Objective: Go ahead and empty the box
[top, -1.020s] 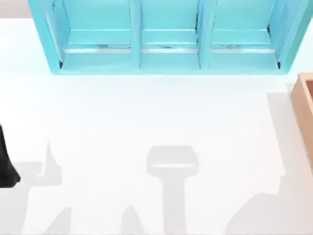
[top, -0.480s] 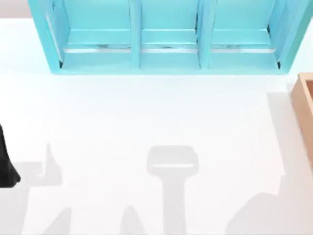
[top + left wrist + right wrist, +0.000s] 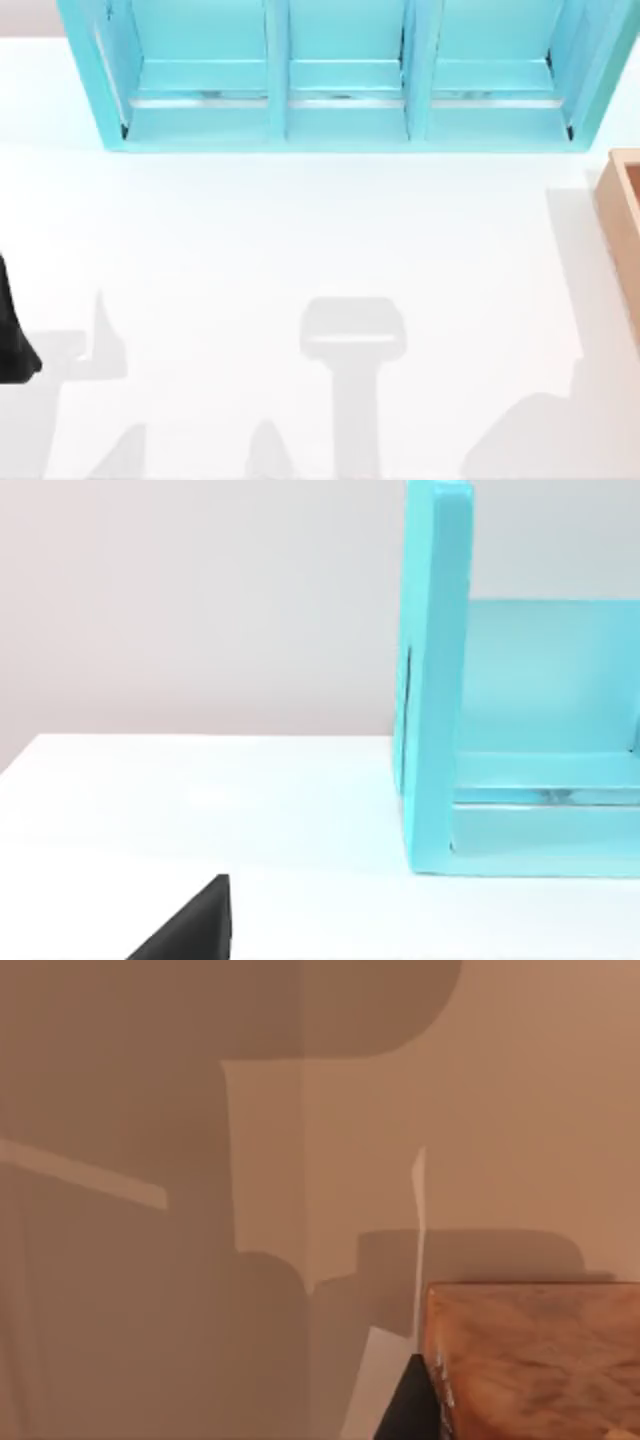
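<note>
The box (image 3: 622, 215), light tan wood with thick walls, sits at the table's right edge and is cut off by the top view's border. In the right wrist view, plain tan-brown surfaces (image 3: 150, 1160) of the box's inside lie under grey shadows. A brown wood-grained block (image 3: 535, 1360) sits close to the camera, and a dark part of my right gripper (image 3: 408, 1405) touches its side. My left arm (image 3: 12, 335) is parked at the table's left edge. A dark tip of my left gripper (image 3: 190, 930) hangs over the white table.
A big cyan three-compartment shelf unit (image 3: 340, 75) stands along the back of the table; its end wall (image 3: 435, 680) is ahead of the left wrist camera. The white tabletop (image 3: 320, 230) carries grey shadows of the arms.
</note>
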{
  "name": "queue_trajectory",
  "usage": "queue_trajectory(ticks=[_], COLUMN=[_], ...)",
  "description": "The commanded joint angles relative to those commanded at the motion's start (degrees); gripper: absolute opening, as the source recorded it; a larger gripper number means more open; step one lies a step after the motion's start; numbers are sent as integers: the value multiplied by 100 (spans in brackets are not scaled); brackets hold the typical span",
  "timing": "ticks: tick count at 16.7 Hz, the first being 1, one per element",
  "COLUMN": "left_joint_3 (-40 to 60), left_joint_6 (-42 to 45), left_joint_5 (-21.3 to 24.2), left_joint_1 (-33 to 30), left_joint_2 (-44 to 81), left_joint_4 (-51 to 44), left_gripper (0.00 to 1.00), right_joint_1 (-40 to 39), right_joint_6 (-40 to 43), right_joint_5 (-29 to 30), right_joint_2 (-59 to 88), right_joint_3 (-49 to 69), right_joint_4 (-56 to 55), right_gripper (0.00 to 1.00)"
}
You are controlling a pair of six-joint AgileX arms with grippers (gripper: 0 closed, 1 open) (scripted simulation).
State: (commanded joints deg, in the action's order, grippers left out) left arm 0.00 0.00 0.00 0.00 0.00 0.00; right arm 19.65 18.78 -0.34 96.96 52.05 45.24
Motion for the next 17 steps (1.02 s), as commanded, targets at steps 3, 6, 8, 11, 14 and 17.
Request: queue_trajectory(ticks=[3,6,8,11,14,17], left_joint_3=[0,0,0,0,0,0], left_joint_6=[0,0,0,0,0,0], left_joint_5=[0,0,0,0,0,0], left_joint_1=[0,0,0,0,0,0], left_joint_2=[0,0,0,0,0,0], left_joint_4=[0,0,0,0,0,0], left_gripper=[100,100,100,100,100,100], right_joint_1=[0,0,10,210,498,542], right_joint_6=[0,0,-4,30,65,90], right_joint_5=[0,0,-3,-97,-167,-150], right_joint_2=[0,0,-19,-234,-513,-745], right_joint_3=[0,0,14,332,905,1513], right_joint_4=[0,0,16,407,1150,1928], right_gripper=[0,0,0,0,0,0])
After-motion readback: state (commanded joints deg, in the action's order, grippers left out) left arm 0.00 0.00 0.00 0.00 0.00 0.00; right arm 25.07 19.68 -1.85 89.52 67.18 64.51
